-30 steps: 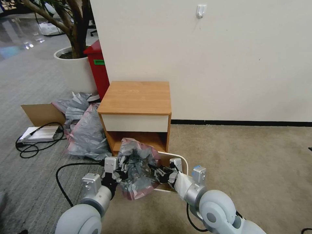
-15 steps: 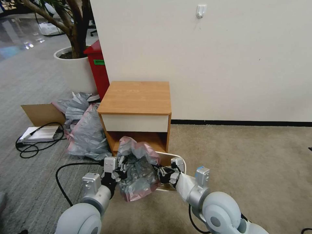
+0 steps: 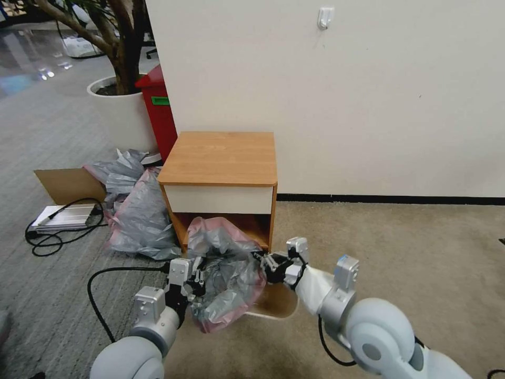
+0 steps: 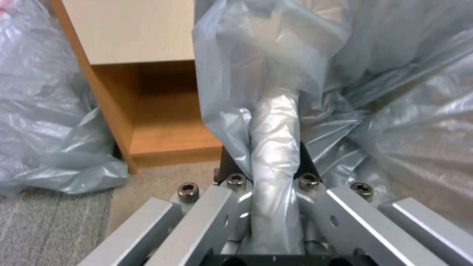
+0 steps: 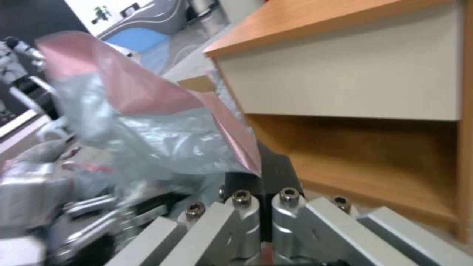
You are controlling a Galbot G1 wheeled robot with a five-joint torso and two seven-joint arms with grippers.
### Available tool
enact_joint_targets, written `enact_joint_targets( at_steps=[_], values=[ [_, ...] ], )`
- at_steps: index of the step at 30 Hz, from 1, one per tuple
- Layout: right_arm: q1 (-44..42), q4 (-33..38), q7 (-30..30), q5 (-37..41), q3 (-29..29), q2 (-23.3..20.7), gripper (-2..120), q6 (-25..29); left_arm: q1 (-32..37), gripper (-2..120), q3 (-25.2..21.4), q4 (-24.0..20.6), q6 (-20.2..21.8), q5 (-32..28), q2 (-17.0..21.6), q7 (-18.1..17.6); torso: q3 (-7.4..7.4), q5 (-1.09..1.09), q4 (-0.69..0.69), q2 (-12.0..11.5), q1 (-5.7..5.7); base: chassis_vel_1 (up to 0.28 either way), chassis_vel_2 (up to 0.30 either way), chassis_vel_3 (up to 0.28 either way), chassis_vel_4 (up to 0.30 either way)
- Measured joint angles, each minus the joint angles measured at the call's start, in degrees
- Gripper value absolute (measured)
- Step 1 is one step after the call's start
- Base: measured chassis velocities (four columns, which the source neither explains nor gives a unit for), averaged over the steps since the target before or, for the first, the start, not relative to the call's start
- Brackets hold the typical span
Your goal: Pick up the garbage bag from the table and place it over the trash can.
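Head cam high, fwd-down; wrist cams close; all share table (image 3: 221,158).

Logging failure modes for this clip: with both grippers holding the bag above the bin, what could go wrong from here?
1. The right gripper pinches only the garbage bag by its thin pink rim; stretching could tear it or let it slip.
2. The left gripper clamps a bunched fold, so the mouth may not open fully.
3. The bag hides most of the trash can, so its rim could be missed.

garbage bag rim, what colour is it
Pink-red, on the translucent grey garbage bag; clearest in the right wrist view.
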Motion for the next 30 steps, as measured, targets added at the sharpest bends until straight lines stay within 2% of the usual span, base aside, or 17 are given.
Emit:
enact_joint_targets(
  at_steps=[12, 18, 19, 23, 30],
  values=[
    [0.0, -5.0, 0.0, 2.1, 5.0, -5.0, 0, 0.4, 0.9, 3, -0.5, -0.4, -4.7, -0.5, -0.2, 1.0, 0.0, 0.0, 0.0, 0.0, 0.0, 0.0, 0.0, 0.0, 0.0],
    [-1.9, -6.3, -0.3, 2.1, 7.8, -9.7, 0, 0.5, 0.7, 3, -0.8, -0.4, -7.7, -3.5, -0.1, 1.5, 0.0, 0.0, 0.0, 0.0, 0.0, 0.0, 0.0, 0.0, 0.0],
    [-1.9, -6.3, -0.3, 2.1, 7.8, -9.7, 0, 0.5, 0.7, 3, -0.8, -0.4, -7.7, -3.5, -0.1, 1.5, 0.0, 0.0, 0.0, 0.0, 0.0, 0.0, 0.0, 0.0, 0.0],
    [-4.4, -6.2, -1.1, 2.1, 10.2, -14.3, 0, 0.6, 0.0, 3, -1.0, -0.4, -8.8, -6.3, -0.2, 1.4, 0.0, 0.0, 0.0, 0.0, 0.0, 0.0, 0.0, 0.0, 0.0],
    [-7.7, -5.0, -2.4, 1.9, 12.4, -16.9, 0, 0.7, -1.7, 3, -1.5, 0.7, -8.8, -8.7, -1.2, 0.3, 0.0, -0.01, 0.0, 0.0, 0.0, 0.0, 0.0, 0.0, 0.0]
  ],
)
